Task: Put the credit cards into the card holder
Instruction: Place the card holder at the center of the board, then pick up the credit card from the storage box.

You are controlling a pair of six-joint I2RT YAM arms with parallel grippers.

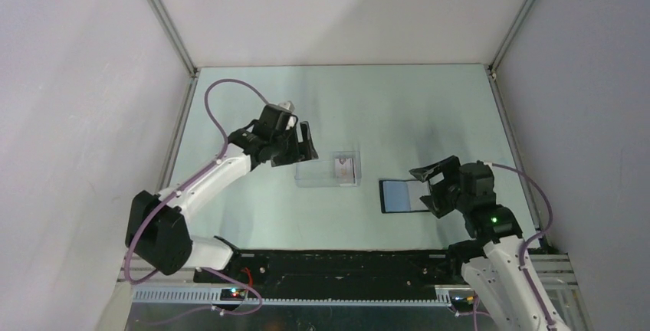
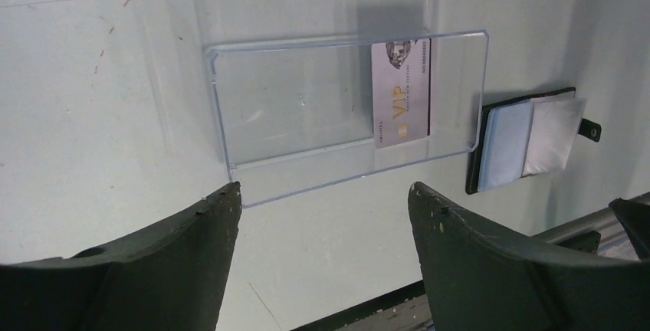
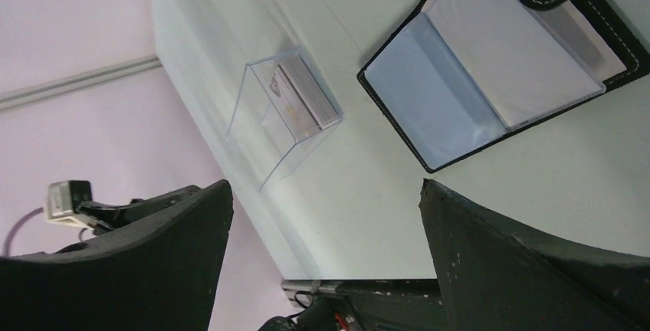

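On the left, my left end effector (image 1: 303, 143) hangs with its jaws spread wide and nothing between them. It sits at the left end of the clear plastic box (image 1: 328, 170) and is not touching it. I take that as a waiting or approach pose. From its wrist view the box fills the frame just past the fingertips (image 2: 230, 197), so a reach into it looks short.

The box lies on the worktop (image 1: 253, 216), open side up. The credit cards (image 1: 345, 168) lie flat in a stack inside it, bunched against its right end. The top one reads VIP in the left wrist view. Lying like that, they offer no raised top edge to pinch. The cards are well apart from the left jaws, at the far end of the box from them.

To the right of the box, near it but not touching, the card holder (image 1: 400, 195) lies unfolded and flat, with its pale blue pockets facing up and its snap tab flung outward. One half shows a whitish panel. I can't tell whether that is a seated card or only the lining.

Furthest right, my right end effector (image 1: 424, 189) is also fully spread and empty. It hovers at the holder's right edge, probably placed to steady the holder or to receive a card.
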